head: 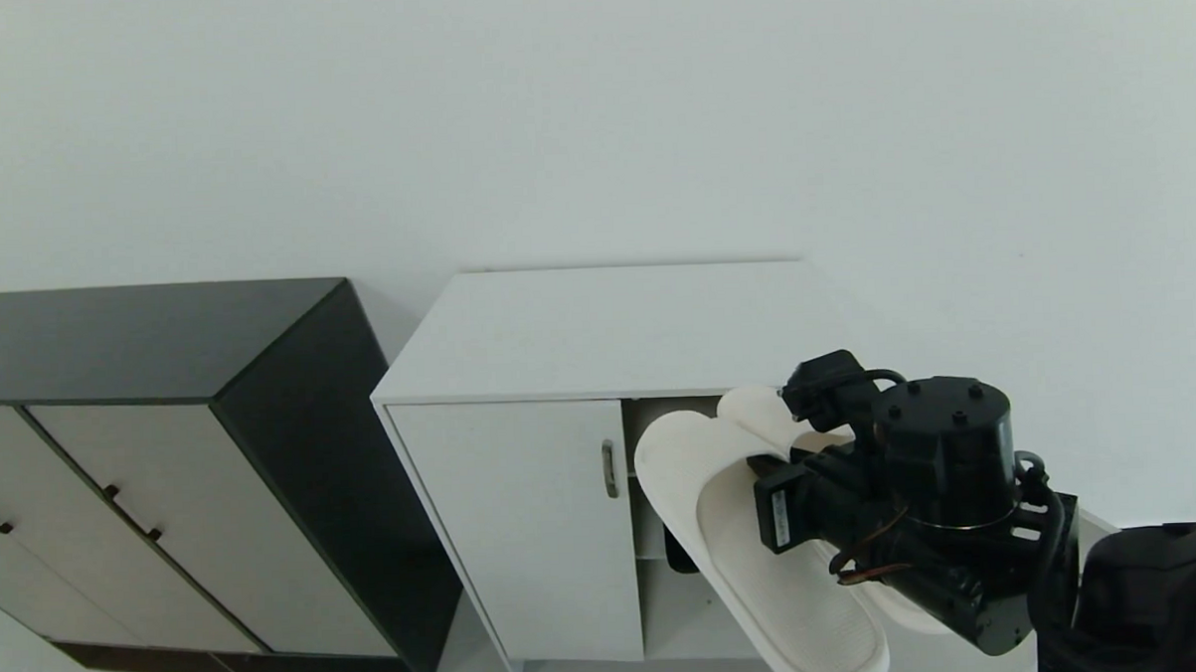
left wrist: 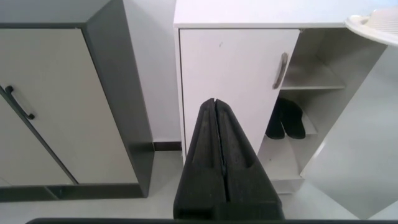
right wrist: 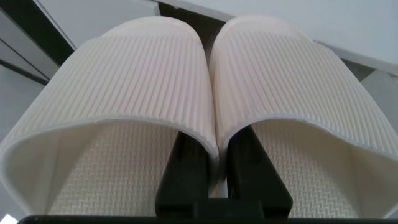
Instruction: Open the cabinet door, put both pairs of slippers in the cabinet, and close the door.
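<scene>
My right fingers [right wrist: 183, 174]: matt black, smooth. Cream slippers [right wrist: 137, 74]: matt, foam-like, ribbed uppers, pebbled insoles. White cabinet [head: 598, 326]: smooth laminate; handle [head: 609, 468] metal.

My right arm hides part of the white slippers [head: 765, 559] and much of the cabinet [head: 598, 326]'s open side. The dark slippers [head: 677, 557] inside show as a sliver. My right end effector [right wrist: 217, 163]'s fingertips are hidden under the white uppers.

Passage: right compartment [left wrist: 329, 59] of white cabinet [head: 598, 326] open; black slippers [left wrist: 286, 119] occupy shelf; left door [left wrist: 233, 74] shut; white slippers [head: 754, 539] before opening.
</scene>
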Robot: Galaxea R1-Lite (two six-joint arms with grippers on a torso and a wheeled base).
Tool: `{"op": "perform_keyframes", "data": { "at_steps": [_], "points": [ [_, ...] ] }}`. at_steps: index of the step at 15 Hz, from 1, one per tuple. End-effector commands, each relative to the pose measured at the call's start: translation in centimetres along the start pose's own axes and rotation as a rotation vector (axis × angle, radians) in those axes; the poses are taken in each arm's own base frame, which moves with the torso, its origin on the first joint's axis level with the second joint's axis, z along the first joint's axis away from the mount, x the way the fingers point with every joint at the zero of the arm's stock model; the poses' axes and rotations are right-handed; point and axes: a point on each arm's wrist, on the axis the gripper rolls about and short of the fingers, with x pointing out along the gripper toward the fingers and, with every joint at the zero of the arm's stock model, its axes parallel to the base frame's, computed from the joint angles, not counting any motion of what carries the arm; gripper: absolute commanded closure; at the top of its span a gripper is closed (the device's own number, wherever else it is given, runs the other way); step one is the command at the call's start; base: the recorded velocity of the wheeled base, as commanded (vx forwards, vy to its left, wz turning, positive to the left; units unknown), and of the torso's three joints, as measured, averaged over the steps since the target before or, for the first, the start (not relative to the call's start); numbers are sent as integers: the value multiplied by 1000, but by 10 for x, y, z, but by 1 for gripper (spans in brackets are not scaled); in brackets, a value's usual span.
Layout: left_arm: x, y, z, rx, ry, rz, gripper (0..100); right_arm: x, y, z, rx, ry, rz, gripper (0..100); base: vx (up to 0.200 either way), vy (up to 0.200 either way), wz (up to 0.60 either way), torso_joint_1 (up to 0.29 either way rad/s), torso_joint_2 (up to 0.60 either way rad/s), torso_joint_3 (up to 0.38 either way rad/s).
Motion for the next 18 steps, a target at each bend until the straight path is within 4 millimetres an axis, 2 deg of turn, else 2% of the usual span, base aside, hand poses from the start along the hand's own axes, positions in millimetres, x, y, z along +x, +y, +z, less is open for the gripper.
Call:
{"op": "perform_keyframes", "data": {
  "at_steps": [1, 3, 9, 18],
  "points": [
    [0, 0, 0, -1, 0, 0, 100, -4, 1, 3, 3, -12, -5, 100, 0, 0, 0, -178, 393, 217],
    [0, 0, 0, -1, 0, 0, 100, -7, 6, -1, -7, -6, -18, 100, 0, 0, 0, -203, 466, 261],
    [0, 0, 0, -4, 0, 0, 100, -10, 5, -12, -25, 23, -69, 100, 0, 0, 0, -230, 549, 314],
    [0, 0, 0, -5, 0, 2, 100, -5, 6, -16, -23, 22, -68, 100, 0, 0, 0, -193, 510, 314]
  ]
}}
